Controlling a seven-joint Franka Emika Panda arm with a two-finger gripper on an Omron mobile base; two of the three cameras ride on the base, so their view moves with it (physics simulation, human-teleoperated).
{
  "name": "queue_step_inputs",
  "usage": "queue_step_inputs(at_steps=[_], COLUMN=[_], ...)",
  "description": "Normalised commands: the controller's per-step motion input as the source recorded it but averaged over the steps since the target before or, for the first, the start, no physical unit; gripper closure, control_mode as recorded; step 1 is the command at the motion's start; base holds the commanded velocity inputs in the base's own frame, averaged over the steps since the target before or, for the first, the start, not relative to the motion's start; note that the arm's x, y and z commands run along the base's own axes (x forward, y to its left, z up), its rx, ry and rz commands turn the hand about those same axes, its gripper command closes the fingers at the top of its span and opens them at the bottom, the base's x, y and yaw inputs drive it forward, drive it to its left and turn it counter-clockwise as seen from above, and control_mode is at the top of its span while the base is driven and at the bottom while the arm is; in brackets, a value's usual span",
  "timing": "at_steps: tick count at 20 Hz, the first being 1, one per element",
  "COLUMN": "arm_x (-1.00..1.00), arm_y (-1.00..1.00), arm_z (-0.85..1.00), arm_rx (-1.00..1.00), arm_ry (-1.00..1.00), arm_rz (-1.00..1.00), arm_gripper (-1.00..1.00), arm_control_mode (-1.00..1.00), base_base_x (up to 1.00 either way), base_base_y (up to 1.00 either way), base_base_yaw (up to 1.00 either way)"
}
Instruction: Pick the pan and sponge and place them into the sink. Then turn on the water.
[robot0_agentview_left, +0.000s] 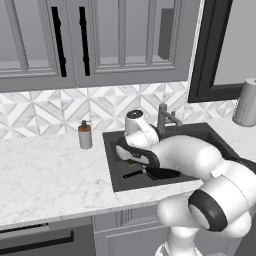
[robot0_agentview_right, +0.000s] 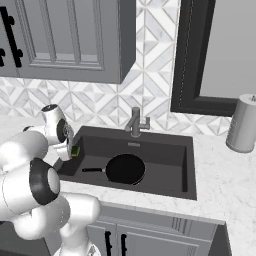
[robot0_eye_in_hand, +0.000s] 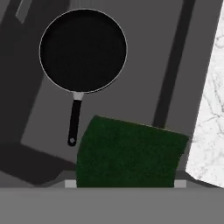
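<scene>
Right base view: the pan (robot0_agentview_right: 125, 169) is laid flat in the sink (robot0_agentview_right: 165, 150), its long handle pointed left. The sponge (robot0_eye_in_hand: 129, 153) is held above the sink by the clenched fingers (robot0_eye_in_hand: 71, 183).

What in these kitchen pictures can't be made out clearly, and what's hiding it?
- Sink drain: left base view, behind the arm.
- Gripper fingertips: hand view, covered by the sponge.
- Pan: left base view, mostly behind the arm.
- Faucet handle setting: right base view, too small.
</scene>
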Motion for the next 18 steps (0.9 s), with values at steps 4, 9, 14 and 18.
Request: queue_step_inputs(at_steps=[4, 9, 14, 18], arm_x=[-0.03, 0.13, 0.43, 0.49], arm_y=[-0.99, -0.54, -0.08, -0.17], arm_z=[0.43, -0.21, -0.37, -0.01], arm_rx=[0.09, -0.11, -0.22, -0.07], arm_ry=[0.16, 0.13, 0.02, 0.00], arm_rz=[-0.28, -0.21, -0.13, -0.08], arm_gripper=[1.00, 1.00, 1.00, 1.00], arm_control_mode=[-1.00, -1.00, -1.00, -1.00], base_base_x=[0.00, 0.00, 0.00, 0.00], base_base_y=[0.00, 0.00, 0.00, 0.00], base_base_yaw=[0.00, 0.00, 0.00, 0.00])
